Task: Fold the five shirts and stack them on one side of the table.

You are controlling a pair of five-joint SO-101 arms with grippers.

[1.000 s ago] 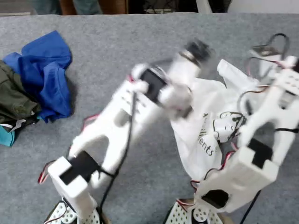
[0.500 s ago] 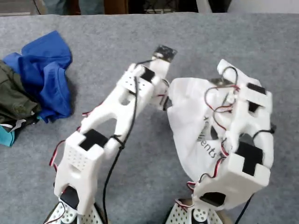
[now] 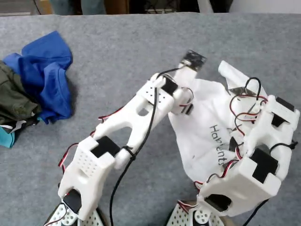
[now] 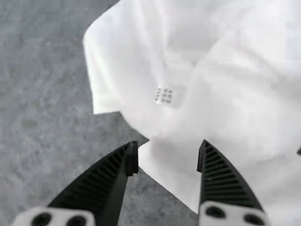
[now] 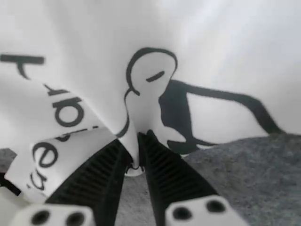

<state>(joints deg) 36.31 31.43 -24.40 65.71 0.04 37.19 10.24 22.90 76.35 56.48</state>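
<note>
While right gripper (image 5: pixel 140 143) pinches crumpled fold of white shirt (image 5: pixel 211 37), left gripper (image 4: pixel 168 151) gapes over smooth edge.

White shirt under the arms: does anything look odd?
Yes. The white shirt lies bunched and wrinkled, not flat, with a fold pinched in the right tool. The blue shirt sits in an unfolded heap.

The table (image 3: pixel 117 42) is covered in a grey, felt-like cloth with a fine fleck. It lies bare under my left fingers (image 4: pixel 108 179) and out to one side of them, and the same grey nap shows beside my right fingers (image 5: pixel 164 174). Far ahead of both, past the table's far edge, the room is dim. A brown wooden piece of furniture (image 3: pixel 115 5) stands there, with a white surface (image 3: pixel 263 4) toward my right. The light is soft and even.
</note>
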